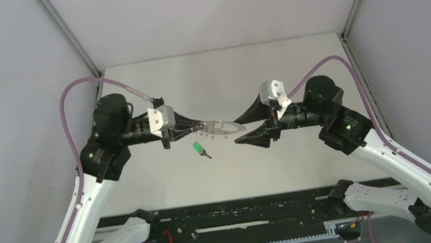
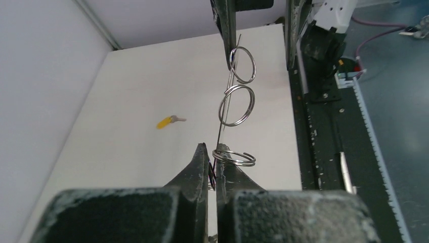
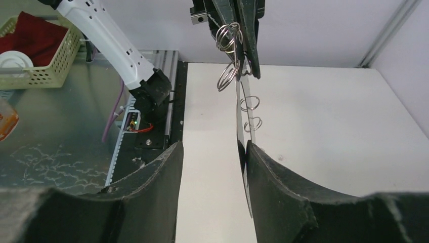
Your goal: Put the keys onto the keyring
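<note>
Bench (image 1: pixel 295 71), pale and walled in by grey panels, is the largest thing we see. A black rail (image 1: pixel 245 210) runs along its near edge.

Two white and black arms rise from that edge and bend inward, the left arm (image 1: pixel 84 205) and the right arm (image 1: pixel 399 158). Their tips meet above the middle of the bench.

We see the left end effector (image 1: pixel 194 128) pressed together on one end of the keyring (image 1: pixel 220 127). It holds the keyring up in the air, above the bench. In the left wrist view, its two fingers pinch the thin edge of the flat plate.

The right end effector (image 1: pixel 237 131) has its fingers spread well apart at the far end of the keyring. In the right wrist view, the plate runs edge-on close along the inner face of one finger. A wide gap separates it from the other finger, and we cannot tell whether the plate touches the near one.

The keyring is a flat grey oval, and small wire loops (image 2: pixel 251 106) hang along its rim.

The green key (image 1: pixel 199 148) lies on the bench just below the left end effector. The yellow key (image 2: pixel 164 122) also lies on the bench, well apart from the keyring. We see it only in the left wrist view.
</note>
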Robot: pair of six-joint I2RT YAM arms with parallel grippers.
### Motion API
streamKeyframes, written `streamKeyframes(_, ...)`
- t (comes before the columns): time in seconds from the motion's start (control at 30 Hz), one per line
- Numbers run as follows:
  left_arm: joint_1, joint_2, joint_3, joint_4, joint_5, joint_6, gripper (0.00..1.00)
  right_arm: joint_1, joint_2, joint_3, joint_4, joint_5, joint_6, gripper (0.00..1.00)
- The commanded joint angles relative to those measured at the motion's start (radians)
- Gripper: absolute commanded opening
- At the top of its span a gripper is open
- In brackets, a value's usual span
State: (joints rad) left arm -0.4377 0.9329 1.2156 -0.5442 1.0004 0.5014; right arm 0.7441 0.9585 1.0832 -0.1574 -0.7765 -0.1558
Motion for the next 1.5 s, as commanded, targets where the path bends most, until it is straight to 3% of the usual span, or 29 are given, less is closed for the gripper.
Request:
streamKeyframes(0.0, -0.006, -0.020, 0.059, 0.074, 0.063, -0.135, 0.00, 0.038, 0.006, -0.005, 0.040, 0.014, -0.017, 0.55)
streamKeyframes(0.13, -0.007, -0.027, 0.054, 0.077, 0.087, -0.176, 0.00, 0.066, 0.020, -0.006, 0.078, 0.086, 0.003, 0.36)
streamKeyframes(0.23, -0.007, -0.037, 0.044, 0.079, 0.097, -0.183, 0.00, 0.086, 0.023, -0.005, 0.093, 0.121, 0.011, 0.04)
streamKeyframes(0.3, -0.007, -0.045, 0.029, 0.080, 0.073, -0.171, 0.01, 0.092, 0.021, -0.006, 0.094, 0.142, 0.032, 0.00)
streamKeyframes(0.33, -0.007, -0.051, 0.020, 0.079, 0.045, -0.155, 0.11, 0.092, 0.018, -0.005, 0.095, 0.149, 0.051, 0.00)
streamKeyframes(0.4, -0.007, -0.071, 0.004, 0.083, -0.039, -0.108, 0.58, 0.092, 0.016, -0.005, 0.090, 0.177, 0.096, 0.00)
streamKeyframes(0.43, -0.007, -0.084, -0.006, 0.099, -0.085, -0.076, 0.66, 0.093, 0.014, -0.005, 0.082, 0.195, 0.117, 0.00)
streamKeyframes(0.57, -0.008, -0.177, -0.097, 0.335, -0.240, 0.019, 0.77, 0.103, 0.012, -0.005, 0.046, 0.265, 0.176, 0.00)
streamKeyframes(0.67, -0.043, -0.235, -0.132, 0.381, -0.281, 0.225, 0.79, 0.115, 0.019, 0.014, 0.017, 0.356, 0.224, 0.00)
streamKeyframes(0.9, -0.244, -0.348, -0.300, 0.382, -0.393, 0.713, 0.78, 0.177, 0.102, 0.126, -0.085, 0.542, 0.293, 0.00)
streamKeyframes(1.13, -0.318, -0.313, -0.337, 0.384, -0.513, 0.826, 0.70, 0.259, 0.117, 0.137, -0.065, 0.679, 0.324, 0.00)
streamKeyframes(1.47, -0.357, -0.234, -0.289, 0.298, -0.606, 0.831, 0.61, 0.323, 0.131, 0.138, -0.043, 0.775, 0.318, 0.00)
